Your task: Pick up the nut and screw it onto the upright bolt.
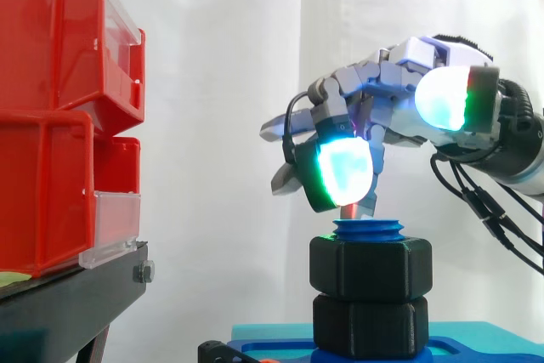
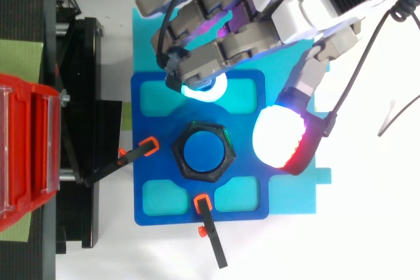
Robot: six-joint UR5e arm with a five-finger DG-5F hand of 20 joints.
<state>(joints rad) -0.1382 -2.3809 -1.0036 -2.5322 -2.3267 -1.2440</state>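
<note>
A blue bolt (image 2: 205, 152) stands upright on a blue fixture plate (image 2: 147, 106). A black hex nut (image 1: 370, 268) sits threaded near the bolt's top, with only a few blue threads (image 1: 368, 229) showing above it. A second black hex piece (image 1: 370, 325) sits right under it at the bolt's base. My hand (image 1: 391, 82) hovers just above the nut and slightly behind it, open, with relaxed fingers spread and nothing in them. One glowing fingertip (image 1: 344, 172) hangs a little above the bolt's top; the thumb pad (image 2: 281, 137) is off to the nut's side, apart from it.
Stacked red bins (image 1: 59, 125) on a black stand (image 1: 76, 295) fill the left. Two black clamps with orange tips (image 2: 134, 155) (image 2: 210, 234) reach onto the fixture plate, which lies on a cyan mat (image 2: 289, 195).
</note>
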